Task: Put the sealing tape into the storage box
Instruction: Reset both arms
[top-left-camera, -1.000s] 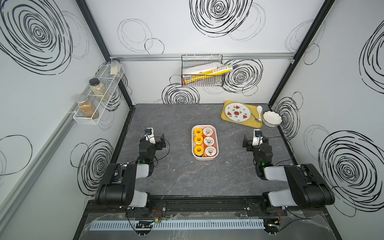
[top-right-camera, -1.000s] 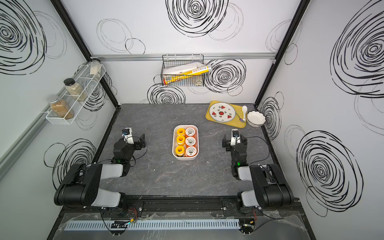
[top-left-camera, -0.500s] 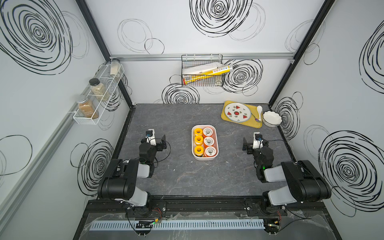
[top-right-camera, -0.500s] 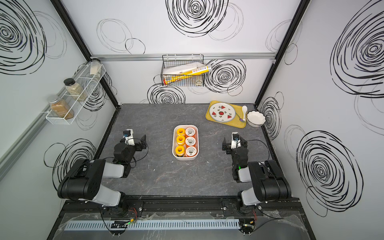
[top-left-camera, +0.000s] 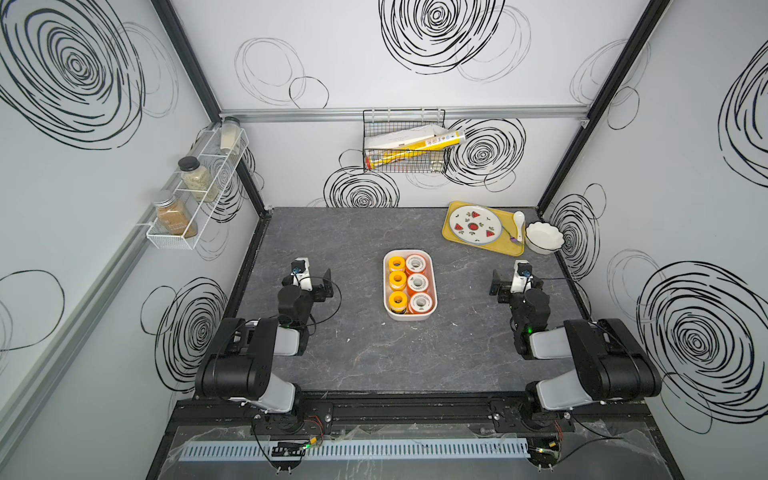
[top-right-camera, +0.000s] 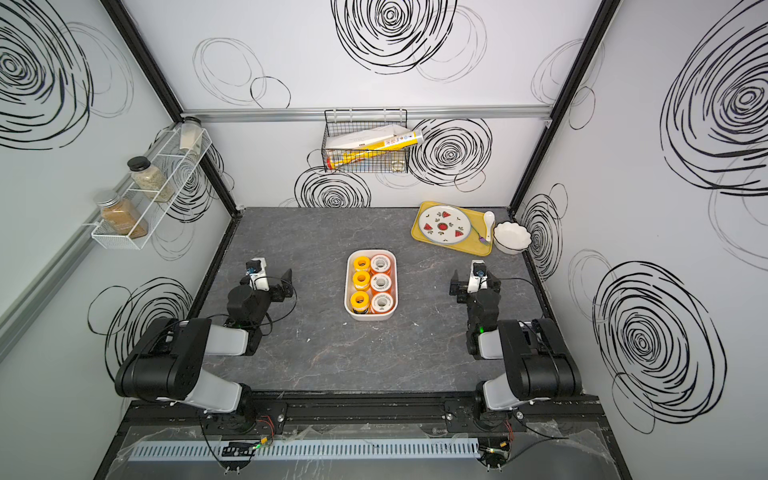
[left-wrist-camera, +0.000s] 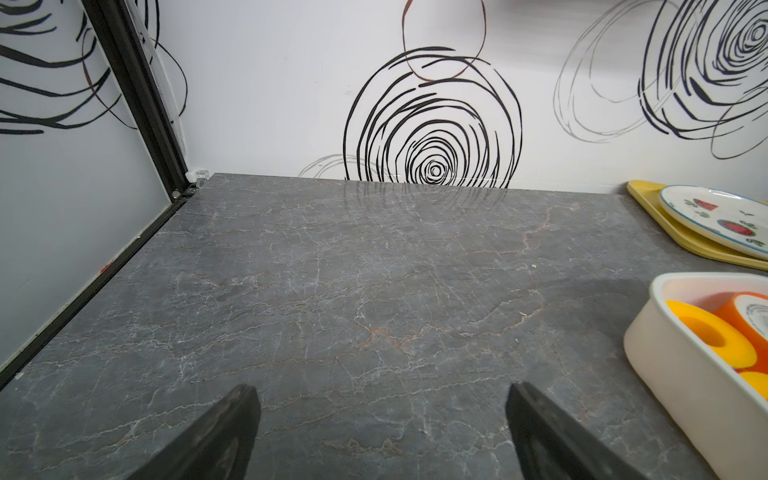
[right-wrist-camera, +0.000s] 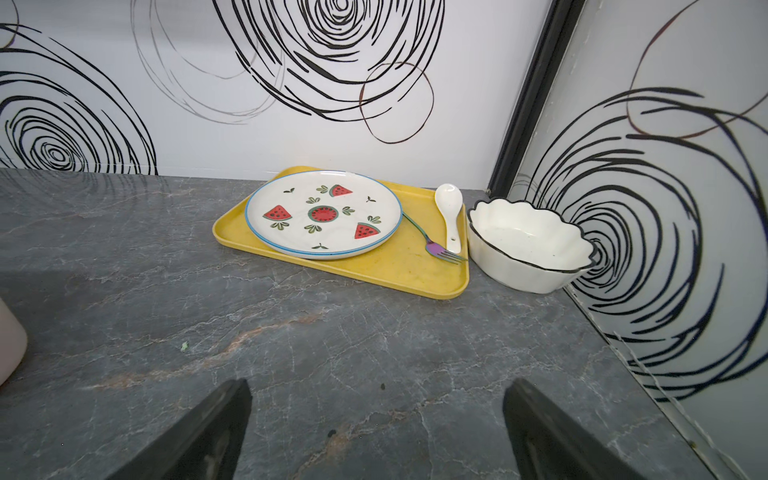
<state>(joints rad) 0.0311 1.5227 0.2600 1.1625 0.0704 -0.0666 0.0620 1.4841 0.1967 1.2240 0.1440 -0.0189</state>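
The storage box stands at the middle of the table, a white tub. It holds several spools of sealing tape: a row of yellow ones and a row of orange, white-faced ones. My left gripper rests low to the left of the box, open and with nothing in it. My right gripper rests to the right of the box, open too, over bare tabletop. The left wrist view shows the box wall, a yellow spool and an orange one.
A yellow tray at the back right carries a watermelon plate, a spoon and a fork. A white scalloped bowl stands beside it. A wire basket hangs on the back wall and a jar shelf on the left wall.
Both arms have shifted only very slightly. The grippers stay open and the box and spools have not moved.
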